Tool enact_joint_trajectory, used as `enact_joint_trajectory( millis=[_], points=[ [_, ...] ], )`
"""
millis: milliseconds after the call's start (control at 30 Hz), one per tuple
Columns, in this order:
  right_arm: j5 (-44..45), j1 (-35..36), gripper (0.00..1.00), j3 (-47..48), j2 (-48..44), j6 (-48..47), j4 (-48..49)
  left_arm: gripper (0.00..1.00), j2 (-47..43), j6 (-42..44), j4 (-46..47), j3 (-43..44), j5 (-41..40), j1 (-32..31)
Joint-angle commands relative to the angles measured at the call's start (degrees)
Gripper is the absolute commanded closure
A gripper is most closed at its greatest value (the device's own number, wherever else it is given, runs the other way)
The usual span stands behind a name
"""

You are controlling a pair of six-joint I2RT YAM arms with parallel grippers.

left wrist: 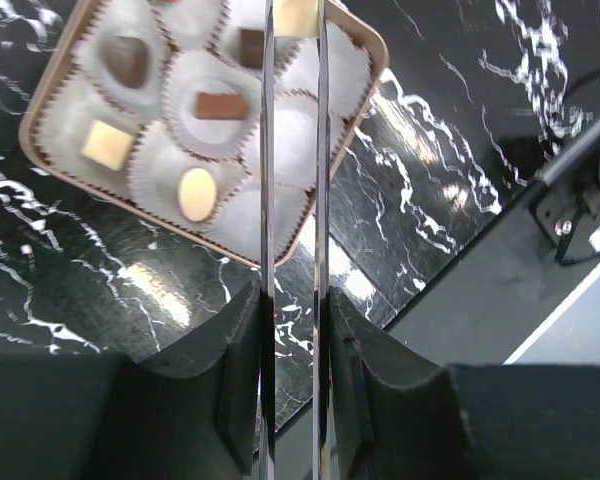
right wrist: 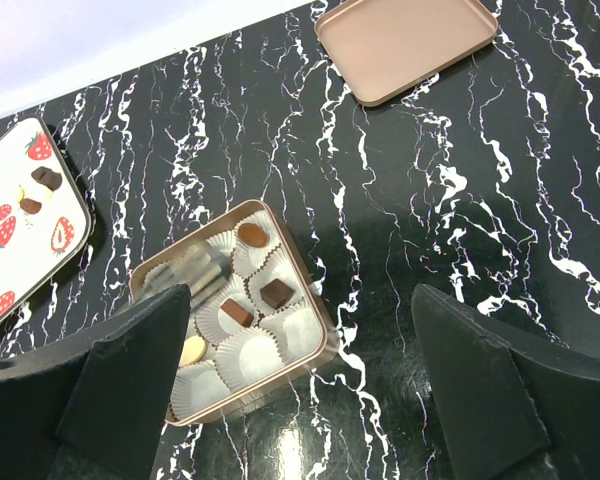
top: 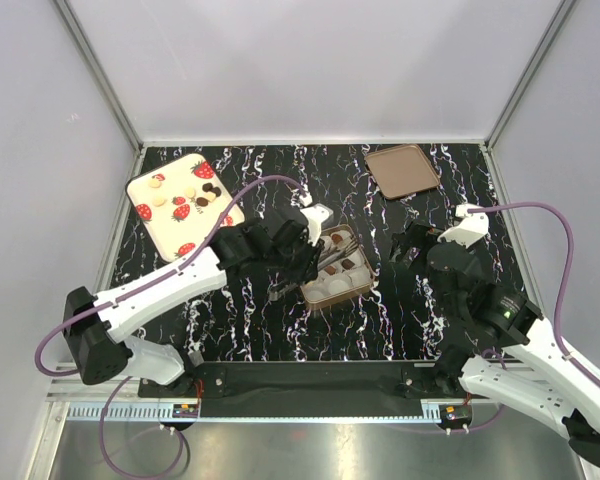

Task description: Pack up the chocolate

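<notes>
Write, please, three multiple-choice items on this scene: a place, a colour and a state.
1. Where does the left gripper hold its cream chocolate?
A over the box
B over the strawberry tray
C over the flat lid

2. What colour are the paper cups?
A red
B blue
C white

3. How is the right gripper?
A shut on a chocolate
B open, empty
C shut on the lid

1 A: the cups lie right under it.
2 C: every cup shows white.
3 B: its jaws stand wide apart, gripping nothing.
</notes>
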Motion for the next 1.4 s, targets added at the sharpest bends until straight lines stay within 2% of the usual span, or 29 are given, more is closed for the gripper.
enact_joint_trajectory(
  millis=[0, 233, 867, 1367],
  points=[
    [2.81, -0.41, 0.0, 2.16, 0.11, 1.16, -0.1, 0.7, -0.85, 2.27, 5.6, -0.57, 1.65, -1.72],
    [2.99, -0.41, 0.0, 2.16, 0.11, 1.25, 0.07, 0.7, 2.4, 3.67, 7.27, -1.45, 1.65, -4.62],
    [3.61, -0.41, 0.0, 1.28, -0.06, 0.55, 0.87, 0.69, 7.85, 3.59, 8.5, -2.86, 0.69, -6.47],
    [3.43, -0.5, 0.0, 0.93, 0.55, 0.37, 1.83, 0.59, 8.82, 4.03, 8.59, -2.51, -0.37, -6.56]
  ],
)
